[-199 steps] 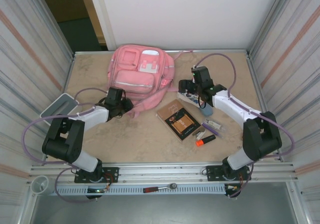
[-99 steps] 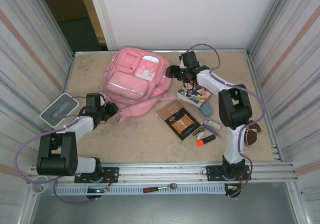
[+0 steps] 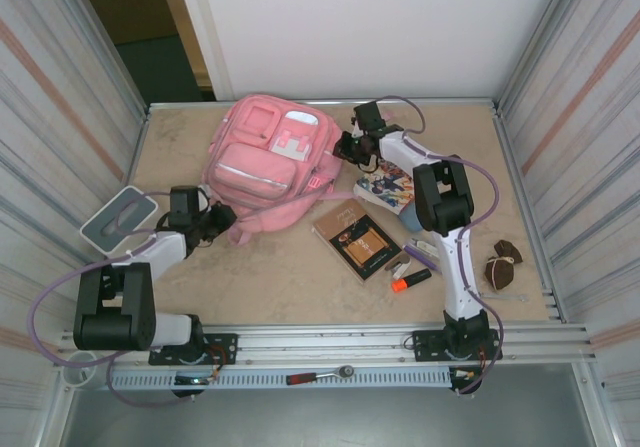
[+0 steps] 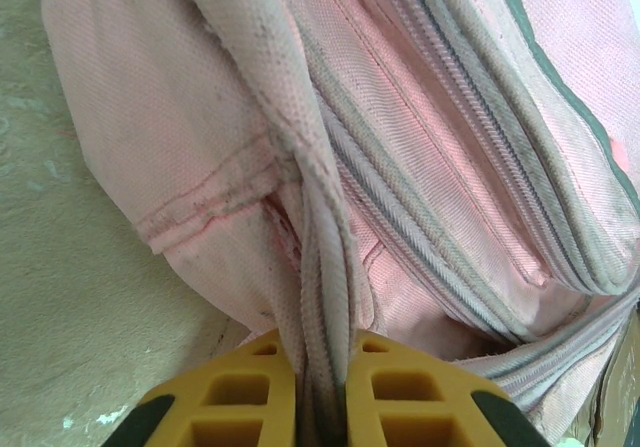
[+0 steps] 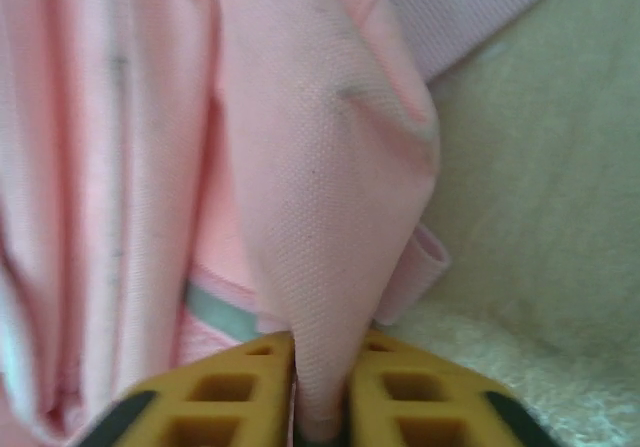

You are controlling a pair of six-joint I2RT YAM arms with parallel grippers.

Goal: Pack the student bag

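The student bag (image 3: 262,162), a large pink backpack, lies front-up at the back of the table. My left gripper (image 3: 212,223) is at its near left corner. In the left wrist view the yellow fingers (image 4: 250,392) are shut on a ridged seam of the student bag (image 4: 450,167). My right gripper (image 3: 346,149) is at the bag's right side. In the right wrist view the right gripper (image 5: 322,367) is shut on a fold of the student bag's pink fabric (image 5: 320,167), beside a pink strap (image 5: 480,7).
A grey-white box (image 3: 117,217) sits left of the left arm. Right of the bag lie a colourful book (image 3: 392,187), a brown book (image 3: 358,239), an orange marker (image 3: 410,281), a purple pen (image 3: 425,255) and a small brown pouch (image 3: 502,263). Striped walls stand close on both sides.
The left gripper pulled the bag's corner leftward and nearer. The right arm swung from over the books to the bag's right side and shut on its fabric.
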